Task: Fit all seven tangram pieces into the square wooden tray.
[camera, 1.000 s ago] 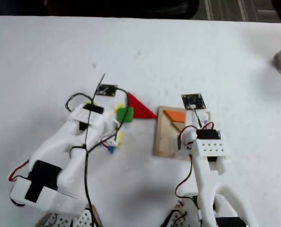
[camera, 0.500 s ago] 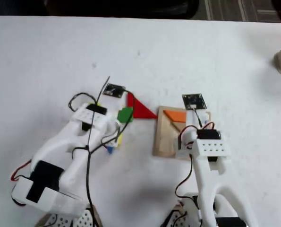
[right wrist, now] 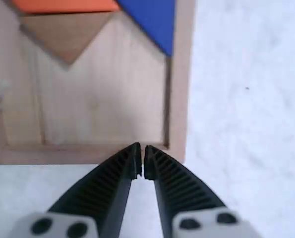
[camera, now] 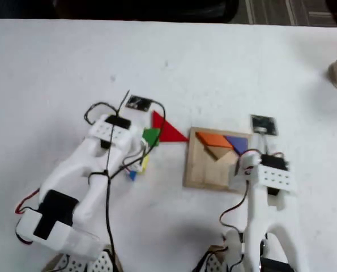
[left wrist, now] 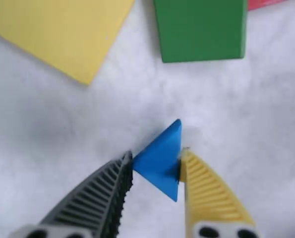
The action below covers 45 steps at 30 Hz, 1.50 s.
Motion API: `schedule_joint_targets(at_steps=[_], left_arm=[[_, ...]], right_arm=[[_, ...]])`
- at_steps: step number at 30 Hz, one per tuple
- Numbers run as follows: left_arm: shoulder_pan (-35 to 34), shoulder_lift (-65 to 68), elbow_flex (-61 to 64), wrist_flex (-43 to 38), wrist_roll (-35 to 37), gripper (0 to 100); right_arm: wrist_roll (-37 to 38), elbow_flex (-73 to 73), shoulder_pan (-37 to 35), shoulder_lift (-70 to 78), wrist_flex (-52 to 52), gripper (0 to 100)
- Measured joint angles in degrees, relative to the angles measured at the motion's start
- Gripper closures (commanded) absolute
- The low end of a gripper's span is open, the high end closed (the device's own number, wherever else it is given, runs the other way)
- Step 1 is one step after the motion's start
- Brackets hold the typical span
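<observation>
1. Left end effector (left wrist: 156, 159) pinches a small blue triangle (left wrist: 162, 153) between its dark finger and its yellow finger, low over the white surface (camera: 225, 68).
2. In the high view this arm sits at the lower left of the frame, and the pinched triangle shows just left of centre.
3. Right end effector (right wrist: 141, 157) has its two dark fingers pressed together with nothing between them. It hangs over the near rim of the square wooden tray (right wrist: 179, 89).
4. In the high view the tray lies just right of centre, with the right arm rising from the lower right of the frame beside the tray's right corner.
5. Three pieces lie in the tray's far half: an orange piece (camera: 210, 139) at the upper left, a blue piece (camera: 238, 144) at the upper right, and a brown triangle (camera: 218, 152) touching both from below.
6. The rest of the tray floor is bare wood.
7. A red triangle (camera: 169, 131) lies on the surface, its tip just beside the tray's upper left corner.
8. A green square (camera: 151, 136) lies against the red triangle's left side.
9. A yellow piece (left wrist: 63, 29) lies near the green square, apart from the pinched triangle.
</observation>
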Motion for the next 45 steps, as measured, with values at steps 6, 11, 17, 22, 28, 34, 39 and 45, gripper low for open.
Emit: schedule_joint_targets(at_steps=[6, 11, 17, 22, 28, 34, 39, 45], left_arm=[[6.1, 0.0, -8.7, 6.6, 0.0, 85], [14.9, 0.1, -13.4, 7.6, 0.0, 85], [24.4, 0.3, -15.0, 1.8, -0.1, 85], [28.8, 0.6, -15.0, -6.4, -0.1, 85], [33.7, 2.8, -15.1, -13.5, -0.1, 85], [33.7, 11.4, -19.8, -16.3, -0.1, 79], [33.7, 14.0, -23.6, -15.9, 1.5, 68], [33.0, 14.0, -30.6, -7.6, 1.8, 68]], right_arm=[[7.3, -0.2, 13.1, 0.0, 0.2, 98.2], [16.8, -0.3, 26.6, 0.0, -1.9, 98.2], [24.2, -0.3, 39.4, 0.0, -6.7, 98.1], [28.1, -0.3, 44.2, 0.0, -8.7, 98.1], [30.3, -0.3, 46.2, 0.0, -9.0, 98.1], [30.3, -0.3, 46.4, 0.0, -9.0, 98.1], [30.3, -0.3, 46.4, 0.0, -9.0, 98.1], [30.3, -0.3, 46.4, 0.0, -9.0, 98.1]])
